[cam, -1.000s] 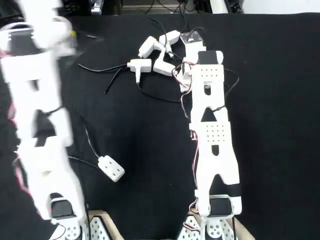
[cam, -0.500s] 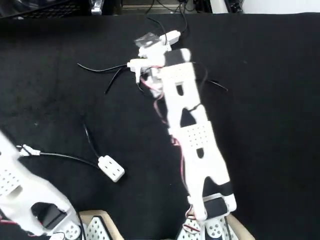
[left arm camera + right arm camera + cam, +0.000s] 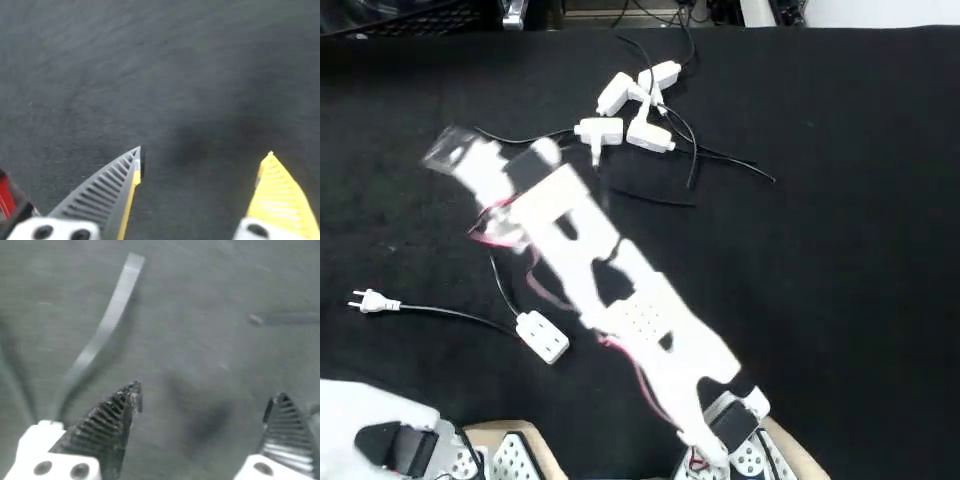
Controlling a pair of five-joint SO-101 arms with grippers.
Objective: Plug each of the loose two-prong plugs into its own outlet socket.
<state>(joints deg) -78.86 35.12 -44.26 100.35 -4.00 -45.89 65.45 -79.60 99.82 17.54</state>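
The counter is covered in black cloth. Toward its far edge lies a cluster of white plug and socket pieces, touching or just beside one another, with thin black cables trailing away. Nearer the front lies a white outlet socket. A black cord runs from it to a two-prong plug at the left.
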